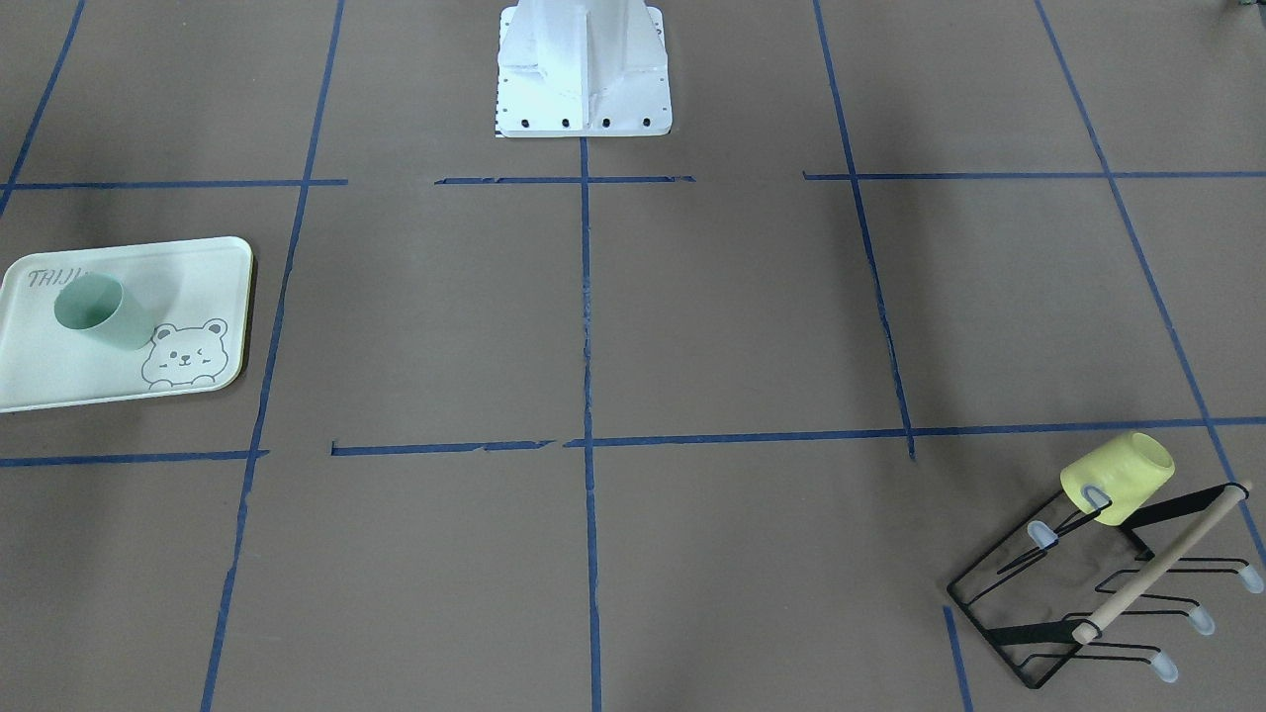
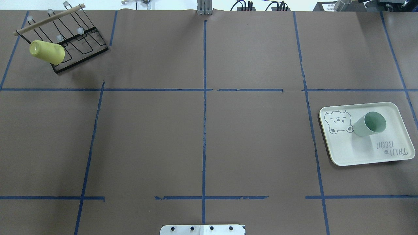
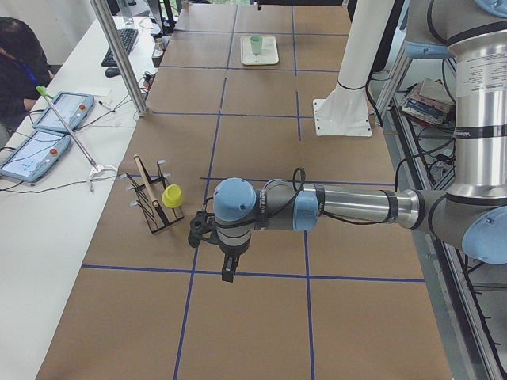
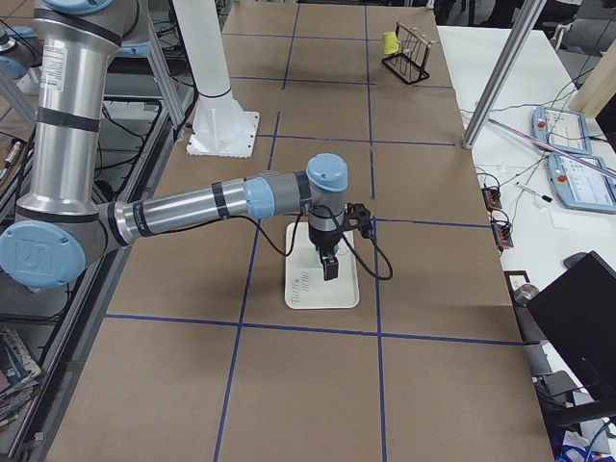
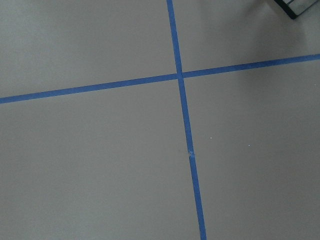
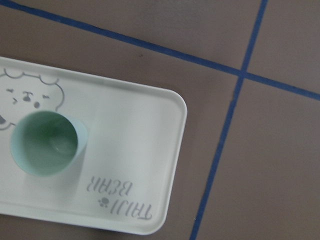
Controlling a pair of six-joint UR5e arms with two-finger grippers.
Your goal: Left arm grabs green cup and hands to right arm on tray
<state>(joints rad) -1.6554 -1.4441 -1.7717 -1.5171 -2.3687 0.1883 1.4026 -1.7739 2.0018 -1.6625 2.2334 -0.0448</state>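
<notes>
The green cup (image 1: 99,311) stands upright, mouth up, on the tray (image 1: 59,381), beside the bear drawing. It also shows in the overhead view (image 2: 369,124) and the right wrist view (image 6: 45,142), on the tray (image 2: 359,150) (image 6: 135,150). My right gripper (image 4: 330,269) hangs above the tray (image 4: 303,284) and shows only in the exterior right view; I cannot tell whether it is open or shut. My left gripper (image 3: 228,275) points down over bare table near the rack and shows only in the exterior left view; I cannot tell its state either.
A black wire rack (image 1: 1088,583) with a wooden bar holds a pale yellow cup (image 1: 1118,477) at the table's far corner on my left side (image 2: 47,52). Blue tape lines (image 5: 182,125) cross the brown table. The white robot base (image 1: 584,79) stands at mid-table edge.
</notes>
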